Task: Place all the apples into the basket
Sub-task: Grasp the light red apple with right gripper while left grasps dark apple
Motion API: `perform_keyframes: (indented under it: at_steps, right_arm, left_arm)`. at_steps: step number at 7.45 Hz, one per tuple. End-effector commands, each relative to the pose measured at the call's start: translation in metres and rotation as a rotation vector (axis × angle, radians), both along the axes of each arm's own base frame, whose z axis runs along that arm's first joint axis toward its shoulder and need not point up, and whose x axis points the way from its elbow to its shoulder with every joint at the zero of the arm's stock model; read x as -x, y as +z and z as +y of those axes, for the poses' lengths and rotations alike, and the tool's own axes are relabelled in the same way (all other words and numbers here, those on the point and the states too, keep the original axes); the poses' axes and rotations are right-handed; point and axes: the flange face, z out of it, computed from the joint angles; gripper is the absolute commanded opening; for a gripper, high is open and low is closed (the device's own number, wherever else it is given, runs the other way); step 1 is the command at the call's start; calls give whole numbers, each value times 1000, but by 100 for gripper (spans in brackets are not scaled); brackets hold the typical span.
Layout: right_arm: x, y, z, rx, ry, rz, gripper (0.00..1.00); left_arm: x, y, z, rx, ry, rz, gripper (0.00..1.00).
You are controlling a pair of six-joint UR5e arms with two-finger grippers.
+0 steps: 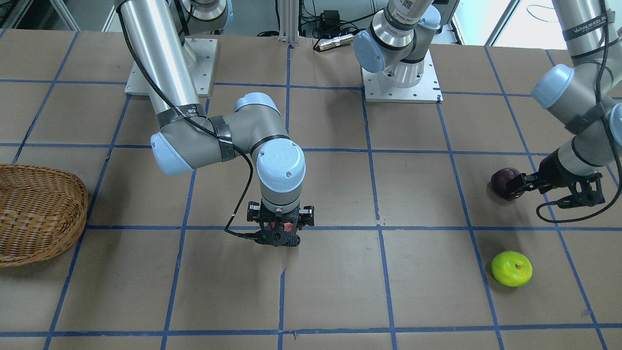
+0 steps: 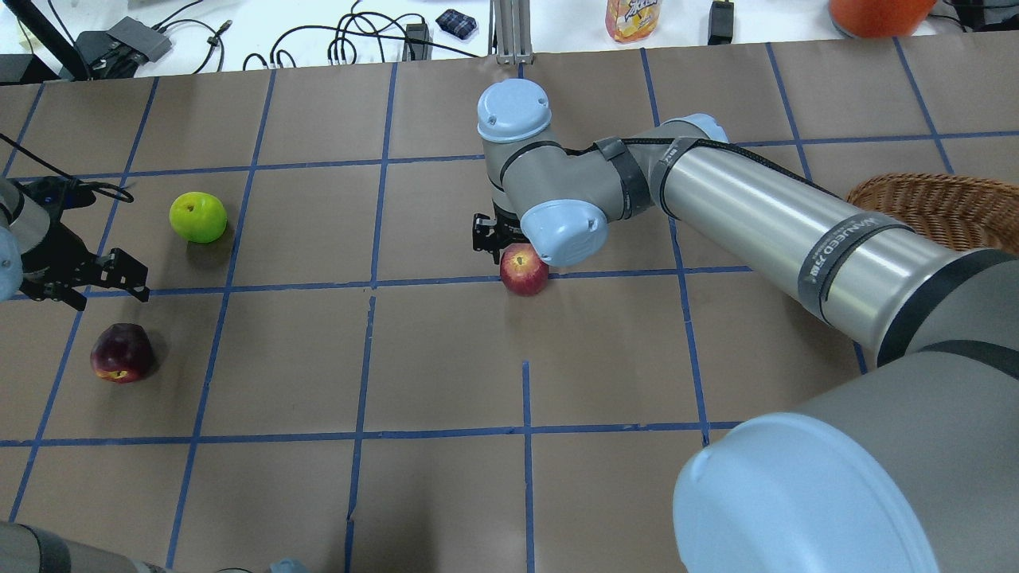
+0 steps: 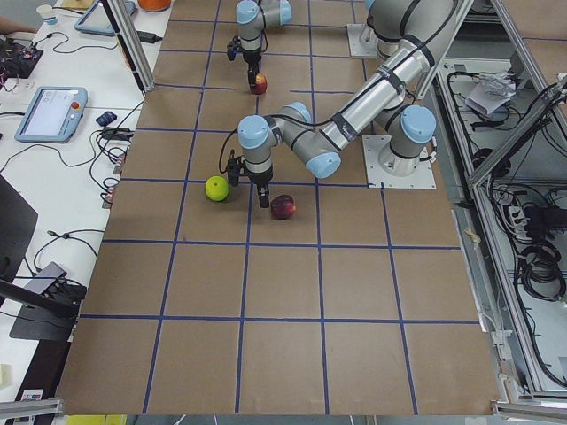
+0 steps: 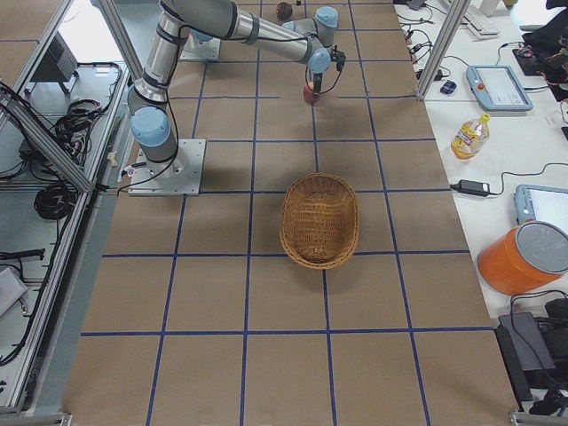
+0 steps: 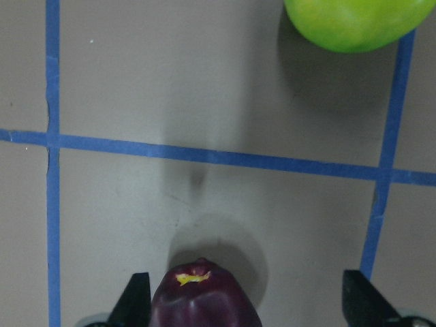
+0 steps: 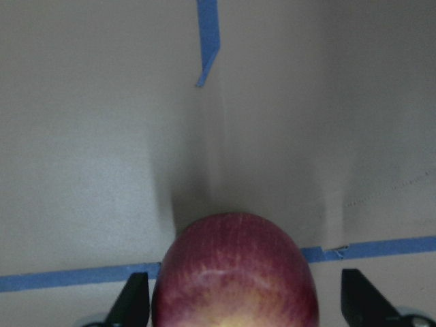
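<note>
The red apple (image 2: 524, 270) sits on the table near its middle. My right gripper (image 2: 495, 237) stands over it, open, with the apple (image 6: 235, 272) between its fingers (image 6: 133, 300) and close to the left one. The dark purple apple (image 2: 121, 352) lies at the left. My left gripper (image 2: 119, 274) is open just above it, and the apple (image 5: 204, 300) shows between the fingers (image 5: 133, 300), near the left one. The yellow-green apple (image 2: 197, 216) lies free beyond it and also shows in the left wrist view (image 5: 347, 24). The wicker basket (image 2: 931, 207) holds nothing, at the far right.
The table is brown paper with a blue tape grid (image 2: 374, 282). The two arm base plates (image 1: 401, 82) stand at the robot's edge. A bottle (image 2: 633, 17), cables and an orange container (image 2: 876, 12) lie on the white bench beyond the far edge.
</note>
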Motion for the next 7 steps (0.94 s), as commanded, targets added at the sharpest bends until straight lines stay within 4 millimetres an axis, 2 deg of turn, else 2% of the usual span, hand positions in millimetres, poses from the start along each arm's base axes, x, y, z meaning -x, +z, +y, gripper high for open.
perform_keyframes:
  at_steps: [1,2,3,4,5,6,7]
  right_arm:
    - [0,-6,1,-13,37,-3,66]
    - [0,-3,-1,-8,44,-11,59]
    - [5,11,-5,-7,57,-56,52]
    - [22,42,-8,16,68,-79,51]
    - [76,74,-18,-17,45,-63,51]
    - [150,98,-26,-73,35,-61,51]
    - [235,124,-36,-79,31,-69,53]
  left_arm:
    - [-4,-22,19,-49,26,33,100]
    - [-8,-25,22,-73,24,4,100]
    - [-8,-28,23,-88,23,3,100]
    - [-5,-35,27,-102,21,15,100]
    - [1,-45,34,-114,21,27,100]
    - [4,-48,37,-118,18,35,100]
    - [3,-48,37,-116,11,34,87]
